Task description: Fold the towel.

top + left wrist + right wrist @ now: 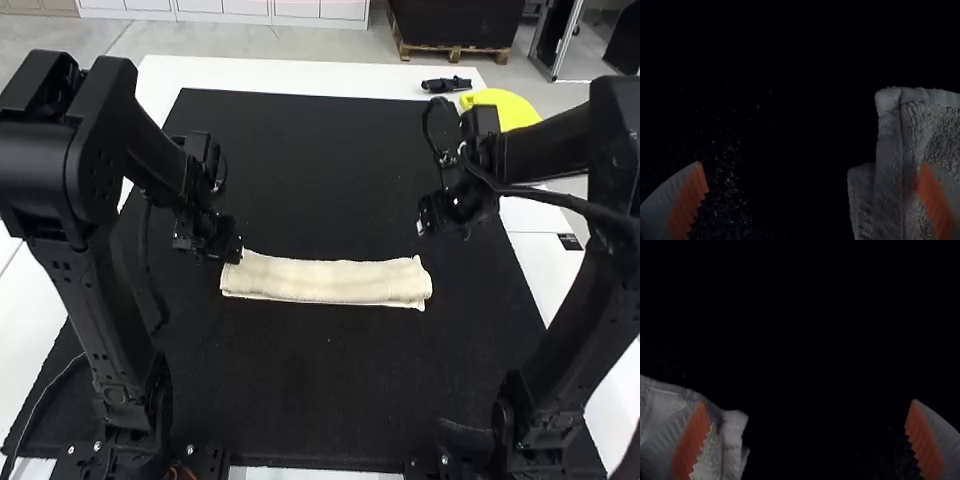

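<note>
Towel [325,281]: folded into narrow strip. Left gripper [230,248]: jaws parted, at one end. Right gripper [426,222]: jaws parted, near other end.

For left arm [105,340]: rises from lower left of high view, bends at upper left, then slopes down to left gripper [230,250], left of centre. In left wrist view, holds ribbed fingers [660,202] with orange pads [689,205] wide apart. For right arm [590,330]: rises from lower right, bends at upper right, then extends inward to right gripper [424,216], right of centre. Likewise spread in right wrist view.
</note>
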### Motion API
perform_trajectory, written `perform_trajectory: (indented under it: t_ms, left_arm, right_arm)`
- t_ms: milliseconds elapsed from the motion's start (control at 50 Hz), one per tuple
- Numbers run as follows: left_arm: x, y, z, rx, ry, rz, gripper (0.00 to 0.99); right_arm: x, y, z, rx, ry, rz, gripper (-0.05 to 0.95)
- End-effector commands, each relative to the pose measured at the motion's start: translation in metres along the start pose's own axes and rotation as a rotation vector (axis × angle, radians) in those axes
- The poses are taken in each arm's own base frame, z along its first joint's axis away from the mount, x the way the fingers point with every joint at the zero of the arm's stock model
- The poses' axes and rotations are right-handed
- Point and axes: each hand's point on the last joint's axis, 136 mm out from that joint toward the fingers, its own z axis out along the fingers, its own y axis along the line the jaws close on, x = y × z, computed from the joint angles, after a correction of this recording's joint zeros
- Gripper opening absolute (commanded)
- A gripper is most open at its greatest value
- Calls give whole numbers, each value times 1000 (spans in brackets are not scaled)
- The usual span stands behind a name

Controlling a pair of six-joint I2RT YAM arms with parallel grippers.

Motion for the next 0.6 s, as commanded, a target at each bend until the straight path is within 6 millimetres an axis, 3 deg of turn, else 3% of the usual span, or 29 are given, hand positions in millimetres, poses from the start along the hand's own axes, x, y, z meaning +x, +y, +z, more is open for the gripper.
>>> perform_trajectory:
  t_ms: [0, 300, 580]
  left_arm:
    - [-10, 2, -6, -13, -36, -2, 970]
    - [-19, 2, -7, -14, -69, -7, 969]
    - [-19, 0, -7, -12, -69, -9, 969]
  right_arm:
    - [-6, 3, -9, 3, -9, 19, 900]
    - [31, 25, 11, -79, 86, 106, 898]
    - [41, 42, 28, -182, 174, 236, 898]
